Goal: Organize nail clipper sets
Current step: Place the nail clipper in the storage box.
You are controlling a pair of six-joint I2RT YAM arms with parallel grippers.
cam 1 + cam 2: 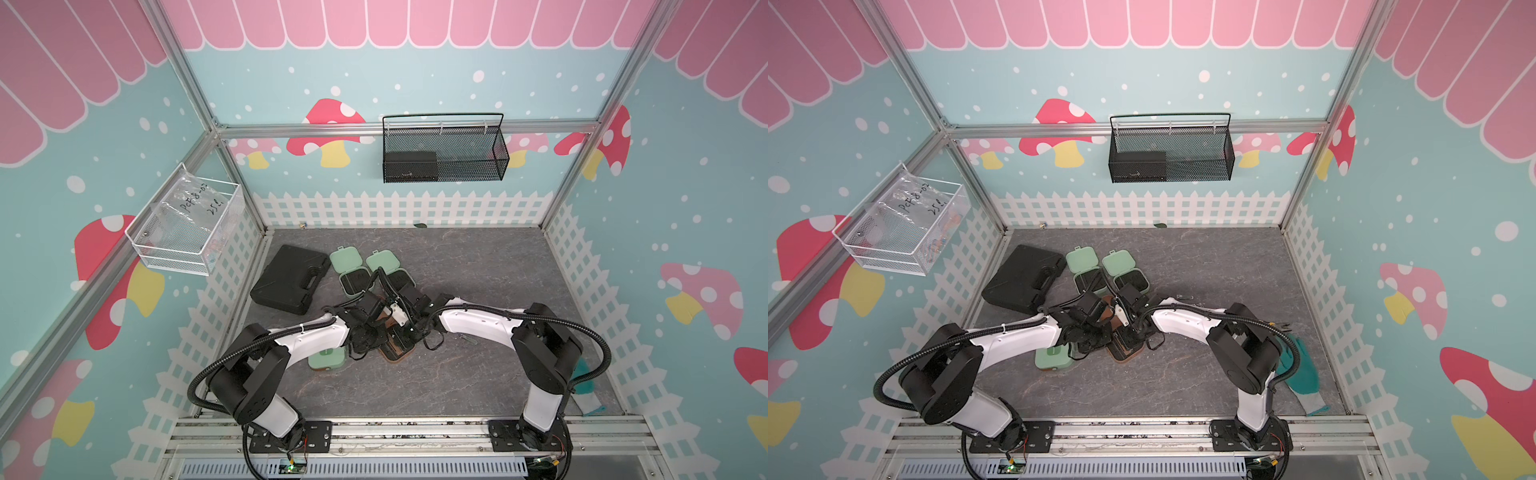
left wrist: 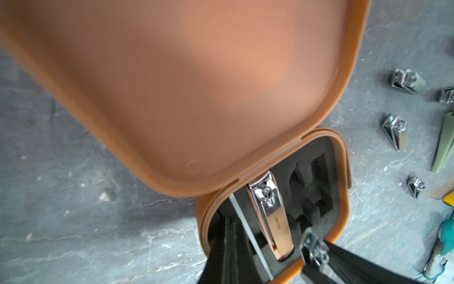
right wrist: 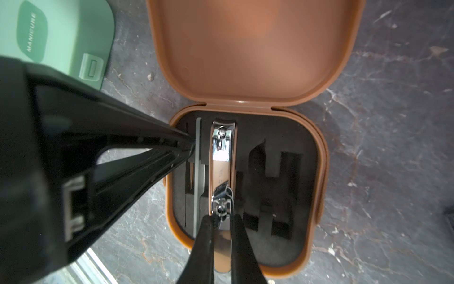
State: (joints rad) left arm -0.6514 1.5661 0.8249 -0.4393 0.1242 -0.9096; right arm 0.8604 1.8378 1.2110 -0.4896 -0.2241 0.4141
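Large clipper — head toward brown case hinge; small clipper gripped

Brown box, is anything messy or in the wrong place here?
Yes. The brown box lies open with some slots empty, and several small clippers lie loose on the table beside it, outside any box.

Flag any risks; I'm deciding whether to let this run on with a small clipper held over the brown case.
The small clipper in the right hand hangs over the seated large clipper, not the empty slots; released now, it may land on top. The shut left hand rests by the flat gray tool and could dislodge it.
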